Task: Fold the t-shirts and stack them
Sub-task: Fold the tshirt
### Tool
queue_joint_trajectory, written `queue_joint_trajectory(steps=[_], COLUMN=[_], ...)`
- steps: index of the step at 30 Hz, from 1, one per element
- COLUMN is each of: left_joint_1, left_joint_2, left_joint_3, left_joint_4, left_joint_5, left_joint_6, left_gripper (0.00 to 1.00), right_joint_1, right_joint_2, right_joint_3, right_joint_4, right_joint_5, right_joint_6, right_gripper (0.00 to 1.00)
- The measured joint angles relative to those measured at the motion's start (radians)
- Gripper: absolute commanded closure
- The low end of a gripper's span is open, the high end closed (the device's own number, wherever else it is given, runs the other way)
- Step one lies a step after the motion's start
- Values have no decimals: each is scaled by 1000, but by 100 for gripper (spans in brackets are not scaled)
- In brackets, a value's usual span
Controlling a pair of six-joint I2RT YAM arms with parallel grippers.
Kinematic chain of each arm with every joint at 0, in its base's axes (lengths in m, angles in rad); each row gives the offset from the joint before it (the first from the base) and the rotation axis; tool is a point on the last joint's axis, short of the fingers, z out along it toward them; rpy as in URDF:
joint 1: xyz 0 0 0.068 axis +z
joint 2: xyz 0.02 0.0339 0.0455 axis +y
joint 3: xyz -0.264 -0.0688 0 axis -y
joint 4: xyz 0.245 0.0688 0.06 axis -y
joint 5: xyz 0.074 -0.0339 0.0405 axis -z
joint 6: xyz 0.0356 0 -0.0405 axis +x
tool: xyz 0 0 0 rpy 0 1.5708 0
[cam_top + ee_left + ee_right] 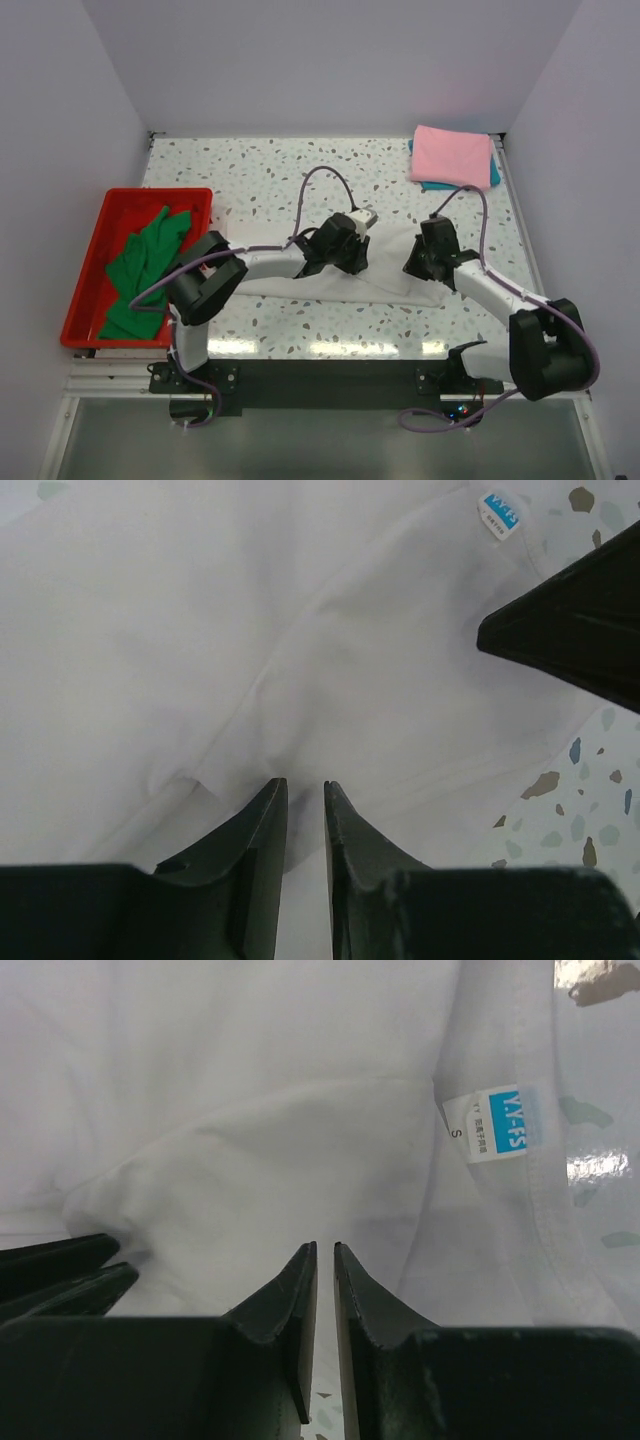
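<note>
Four tees: one white t-shirt (388, 268) in the middle, its blue neck label (495, 1120) reading roughly "VV-FS", size "S"; one pink tee (450, 155) on one teal tee (493, 172) far right; one green tee (145, 265) in the red tray (82, 290). The left gripper (305, 783) and right gripper (325, 1247) are both squeezed nearly closed over the white cloth.

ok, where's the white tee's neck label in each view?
Top external: too small to see; the white t-shirt lies at centre.
Left wrist: neck label at top right.
Right wrist: right of centre, upper half.
Shared landmark: the white t-shirt, in all three.
</note>
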Motion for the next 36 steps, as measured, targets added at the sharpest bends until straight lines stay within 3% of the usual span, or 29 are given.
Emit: queue_joint_trajectory(steps=[5,10,18,25,30,36], left_joint_1=[1,41,180,153,93,-18], left_joint_2=[-48,-103,-219,-272,-328,-429], left_joint_3=[23,35,-178,-285,-364,-467], left_joint_4=[-55,-180,-327,-315,-287,-279], left_joint_5=[-88,-263,-488,-556,-600,-601], left_joint_6=[-1,-55,-195,-291,-374,-503], left_gripper=[67,69,74,84,85,86], right_joint_1=[-2,-66,-216,-216,-213,-173], right_joint_2=[87,119,281,362,338,328], right_joint_3=[-22,-13,126,212,212,213], right_joint_4=[13,49,66,63,38,15], right_joint_5=[-2,-28,-74,-82,-81,-71], right_joint_6=[24,32,20,0,-15,-34], right_gripper=[86,87,90,86,77,77])
